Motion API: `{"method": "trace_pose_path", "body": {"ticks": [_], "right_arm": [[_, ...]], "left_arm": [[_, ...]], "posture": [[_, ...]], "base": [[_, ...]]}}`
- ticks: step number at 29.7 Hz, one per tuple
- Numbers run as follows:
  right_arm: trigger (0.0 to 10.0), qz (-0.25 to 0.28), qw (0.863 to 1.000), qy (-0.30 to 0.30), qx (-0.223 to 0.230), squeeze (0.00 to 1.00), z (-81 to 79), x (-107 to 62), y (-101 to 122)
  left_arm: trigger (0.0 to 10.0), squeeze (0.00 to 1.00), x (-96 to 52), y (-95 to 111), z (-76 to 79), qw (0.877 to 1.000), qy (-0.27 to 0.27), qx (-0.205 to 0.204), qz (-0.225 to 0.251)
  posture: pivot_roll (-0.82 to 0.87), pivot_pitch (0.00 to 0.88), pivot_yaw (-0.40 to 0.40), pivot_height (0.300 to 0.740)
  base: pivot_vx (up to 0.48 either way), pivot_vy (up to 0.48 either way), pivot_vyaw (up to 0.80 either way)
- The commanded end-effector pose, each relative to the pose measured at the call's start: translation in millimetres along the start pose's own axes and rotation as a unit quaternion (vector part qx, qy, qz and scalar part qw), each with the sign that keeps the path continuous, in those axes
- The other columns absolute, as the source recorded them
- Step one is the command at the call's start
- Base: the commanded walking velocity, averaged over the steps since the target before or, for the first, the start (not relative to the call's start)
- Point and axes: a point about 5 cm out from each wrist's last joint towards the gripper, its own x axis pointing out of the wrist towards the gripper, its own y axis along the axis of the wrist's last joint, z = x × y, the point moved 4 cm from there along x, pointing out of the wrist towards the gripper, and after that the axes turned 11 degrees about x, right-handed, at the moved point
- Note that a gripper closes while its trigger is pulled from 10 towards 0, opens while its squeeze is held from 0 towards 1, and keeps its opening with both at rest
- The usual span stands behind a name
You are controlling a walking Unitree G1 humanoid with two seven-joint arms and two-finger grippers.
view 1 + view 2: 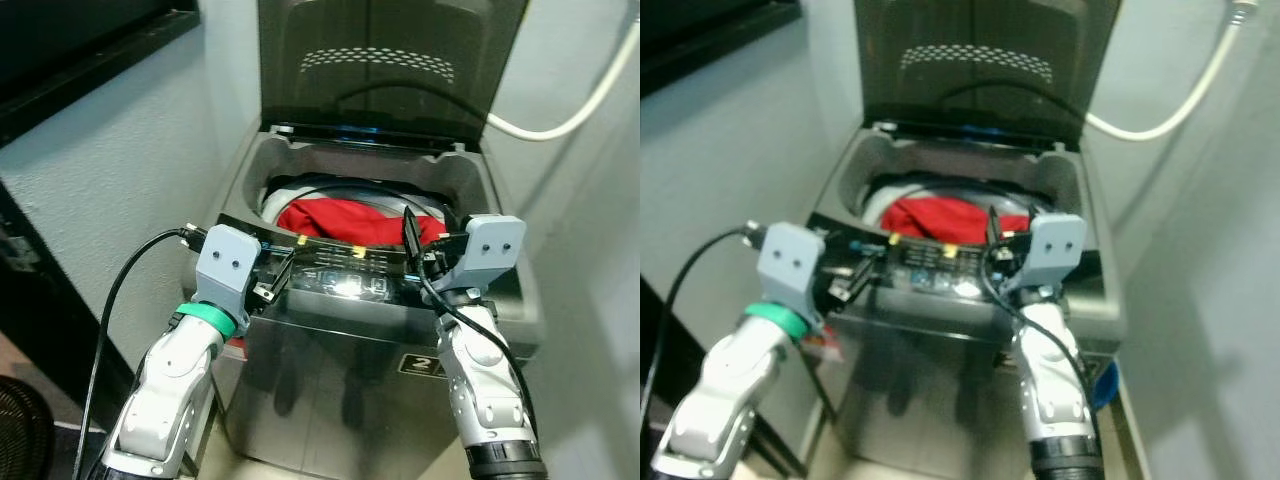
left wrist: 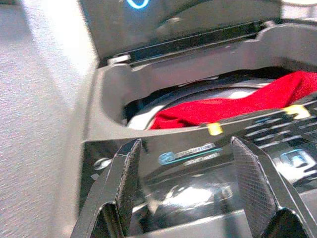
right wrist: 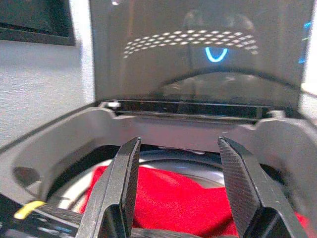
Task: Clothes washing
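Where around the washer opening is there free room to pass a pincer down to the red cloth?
Free: the gap between the left pincer and right pincer, over the control panel, and the drum's rear, between the red cloth and the raised lid. Crowded: the panel's two ends, where the pincers hover.

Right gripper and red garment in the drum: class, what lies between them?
In the right wrist view, only the washer's front rim lies between the open right gripper and the red garment; nothing else intervenes.
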Motion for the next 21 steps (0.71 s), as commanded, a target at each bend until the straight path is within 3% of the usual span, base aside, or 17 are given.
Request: {"method": "trace_pose_path", "body": {"ticks": [1, 21], "right_arm": [[10.0, -0.003, 1.000, -0.005, 0.004, 0.00, 1.1, 0.4, -0.6], [10.0, -0.009, 1.000, -0.011, 0.001, 0.00, 3.2, -0.2, -2.8]], "left_arm": [[10.0, 0.00, -0.8, -4.0, 0.7, 1.000, -0.002, 0.005, -0.007], [10.0, 0.00, -1.2, -4.8, 0.5, 1.000, -0.003, 0.004, -0.008]], "posture": [[0.03, 0.007, 0.029, 0.740], [0.03, 0.015, 0.032, 0.740]], "base": [[0.000, 0.000, 0.59], [0.000, 0.000, 0.77]]}}
